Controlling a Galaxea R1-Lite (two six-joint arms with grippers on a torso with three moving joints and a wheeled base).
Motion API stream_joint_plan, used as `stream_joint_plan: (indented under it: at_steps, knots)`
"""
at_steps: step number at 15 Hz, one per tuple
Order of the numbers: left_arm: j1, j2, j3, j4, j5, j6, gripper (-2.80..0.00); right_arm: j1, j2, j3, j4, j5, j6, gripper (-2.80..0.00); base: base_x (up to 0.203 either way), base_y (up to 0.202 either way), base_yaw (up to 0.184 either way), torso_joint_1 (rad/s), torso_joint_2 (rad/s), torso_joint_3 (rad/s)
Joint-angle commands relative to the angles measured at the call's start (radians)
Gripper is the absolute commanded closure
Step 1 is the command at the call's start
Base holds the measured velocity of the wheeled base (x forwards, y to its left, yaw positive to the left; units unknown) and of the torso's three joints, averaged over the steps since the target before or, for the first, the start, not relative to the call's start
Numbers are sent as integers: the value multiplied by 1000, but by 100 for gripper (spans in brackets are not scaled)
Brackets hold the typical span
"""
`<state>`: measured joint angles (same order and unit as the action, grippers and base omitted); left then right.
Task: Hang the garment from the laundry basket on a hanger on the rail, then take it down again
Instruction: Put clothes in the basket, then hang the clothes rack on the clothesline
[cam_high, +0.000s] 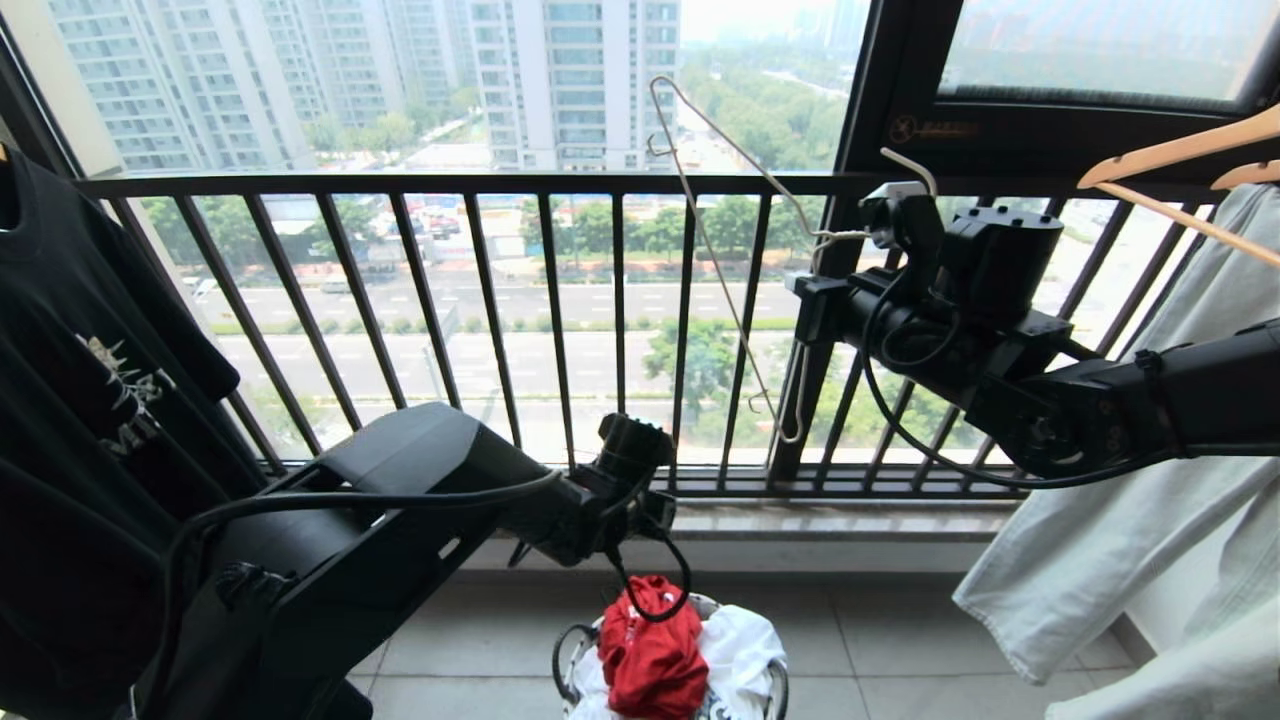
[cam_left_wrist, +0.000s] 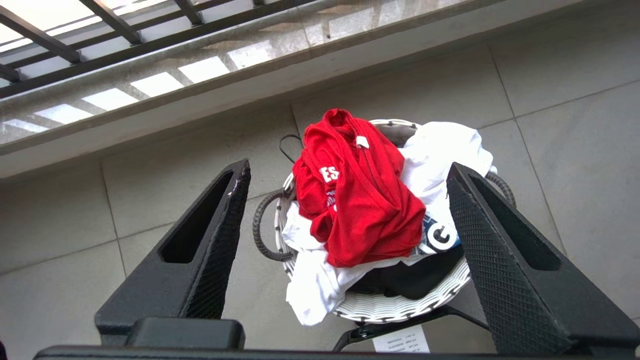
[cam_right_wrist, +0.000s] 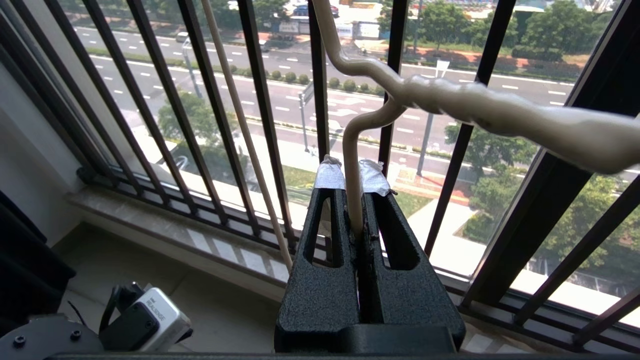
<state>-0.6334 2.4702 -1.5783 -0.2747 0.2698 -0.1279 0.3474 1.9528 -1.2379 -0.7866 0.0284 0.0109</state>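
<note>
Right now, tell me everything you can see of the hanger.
The hanger is thin, off-white, seemingly coated wire: slim rod arms, small notch hooks, twisted neck. It is off the rail, tilted before the balcony railing, empty. The right gripper is shut on one rod beside the twist; nothing else visibly touches it.

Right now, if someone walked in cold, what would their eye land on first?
Probably the red T-shirt, heaped on white clothes in the small woven basket on the tiled floor, with the left end effector open above it. Next, the thin off-white hanger held tilted in front of the balcony railing, pinched by the shut right end effector.
</note>
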Motion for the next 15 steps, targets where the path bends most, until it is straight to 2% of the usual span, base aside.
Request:
stream_joint_plan:
  at_steps: [1,4,10,13,15]
  knots:
    - [3,-55,15,0,2,1,0,1,-2,0,-5,1,0,0,0,0,0,0,0,0]
    - [15,-140,38,25,2,22,0,1,-2,0,-3,1,0,0,0,0,0,0,0,0]
    - [57,-384,65,236,-3,52,0,10,3,27,-5,1,-24,0,0,0,0,0,0,0]
    - [104,-482,65,251,-5,48,0,36,-11,57,-3,-2,-36,0,0,0,0,0,0,0]
    - [133,-562,86,255,-8,48,0,69,-38,78,2,-50,-64,0,0,0,0,0,0,0]
